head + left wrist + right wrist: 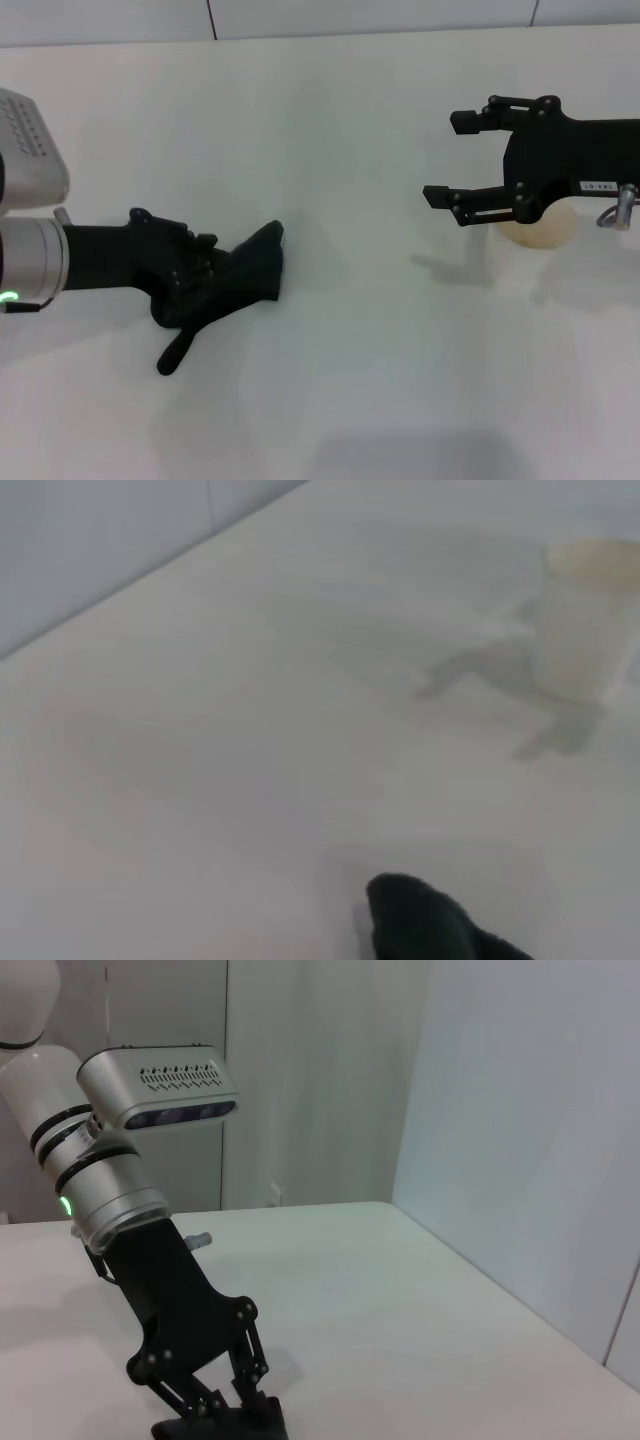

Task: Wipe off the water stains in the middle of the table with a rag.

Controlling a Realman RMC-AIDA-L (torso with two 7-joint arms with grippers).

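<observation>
The dark rag (255,265) lies bunched on the white table (350,390) at the left, with a narrow tail (175,355) trailing toward me. My left gripper (205,268) is above the table and is starting to open on the rag. The right wrist view shows the left fingers parting at the rag (235,1428). A tip of the rag shows in the left wrist view (420,920). My right gripper (450,158) hangs open and empty at the right, above the table. No orange-brown water stain shows in any view.
A pale paper cup (545,230) stands at the right, partly behind my right gripper; it also shows in the left wrist view (590,620). The table's far edge meets a wall (300,15) at the back.
</observation>
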